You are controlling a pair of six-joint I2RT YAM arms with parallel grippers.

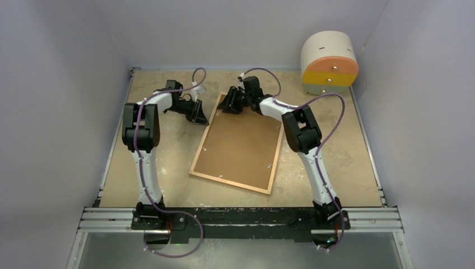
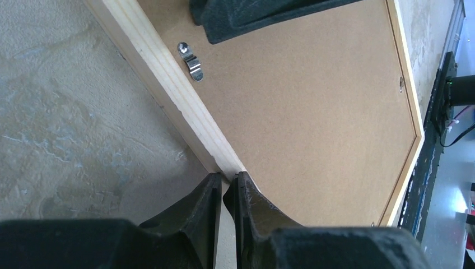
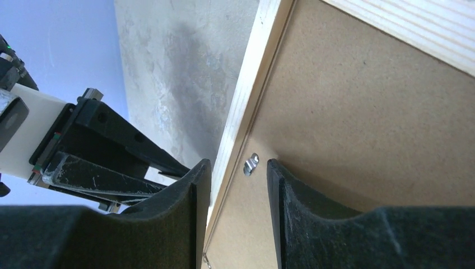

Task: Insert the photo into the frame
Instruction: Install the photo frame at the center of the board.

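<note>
The frame [image 2: 158, 67] lies back-up in the middle of the table [image 1: 168, 162], and both my pincers sit at its far end. My left pincer [image 2: 228, 193] has its fingers pressed almost together, with only a slit between them. Its tips are over the frame's long side, at about 10 o'clock from the frame's middle. The frame's pale, straight-grained wood runs off toward 11 o'clock in my left wrist view. My right pincer [image 3: 236, 165] is spread and straddles a small bright metal clip [image 3: 251, 163] near the frame's 12 o'clock corner. Inside the wood sits a flat, matt brown fibreboard backing panel [image 1: 238, 143]. The table is mottled beige.
</note>
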